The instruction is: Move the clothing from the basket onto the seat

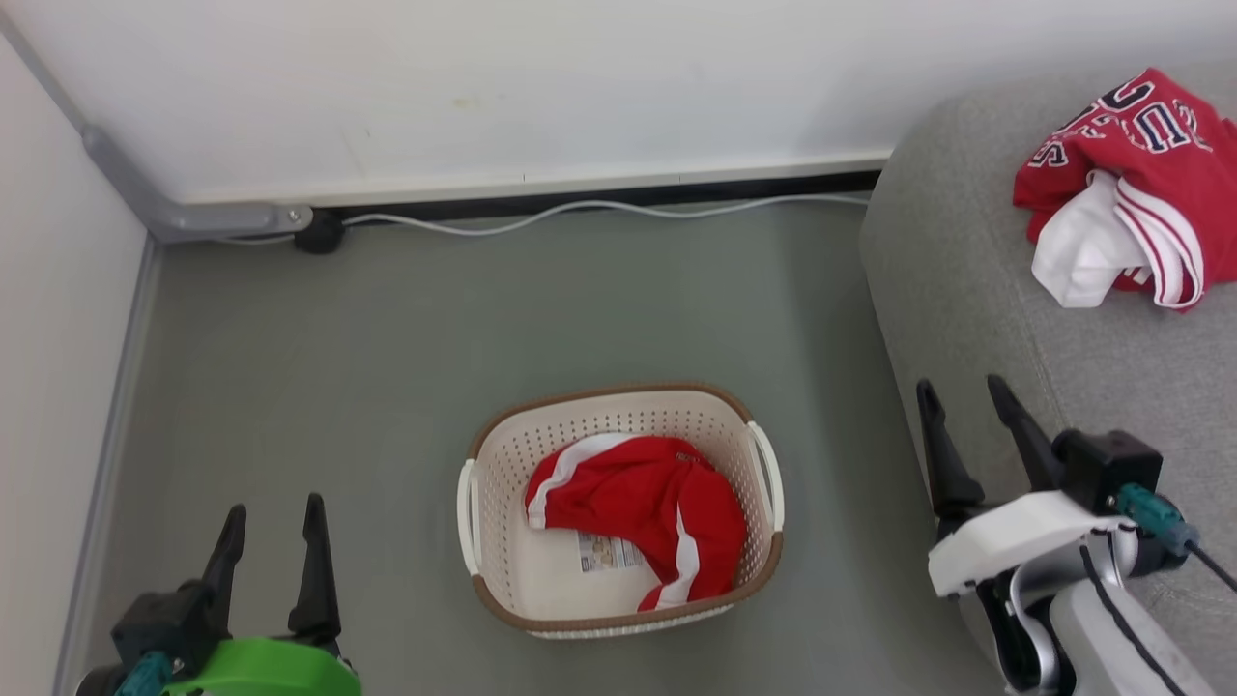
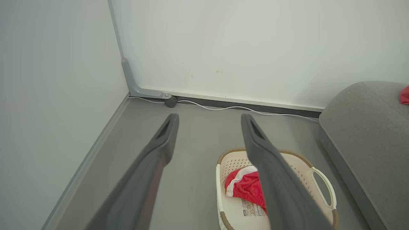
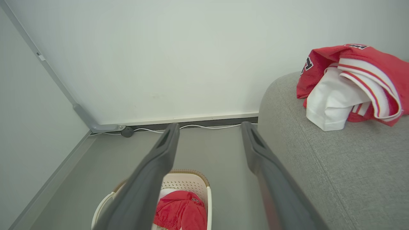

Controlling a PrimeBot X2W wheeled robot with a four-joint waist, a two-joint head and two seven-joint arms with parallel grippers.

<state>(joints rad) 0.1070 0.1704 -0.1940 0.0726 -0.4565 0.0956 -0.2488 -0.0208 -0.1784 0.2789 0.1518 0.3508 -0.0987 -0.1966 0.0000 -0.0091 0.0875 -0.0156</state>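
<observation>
While one garment lies on the seat and one is left in the basket, both grippers hang open and empty.
Head view: the shorts [image 1: 643, 507] lie bunched inside the basket [image 1: 503, 454] at lower centre, on the floor [image 1: 367, 338]. The jersey [image 1: 1131, 164] sits crumpled on the seat [image 1: 966, 290] at upper right. The left gripper [image 1: 275, 507] at lower left and the right gripper [image 1: 961, 385] at lower right each show fingers parted, gripping nothing. Left wrist view: the basket sits at lower right, half behind one finger, off this arm's line. Right wrist view: the basket lies at bottom left of centre, the seat just to its right. The left arm therefore looks at least as well placed. It should move across to the basket, descend, pinch the highest fold clear of the wall and label [image 1: 609, 553], then lift above the rim before crossing.
</observation>
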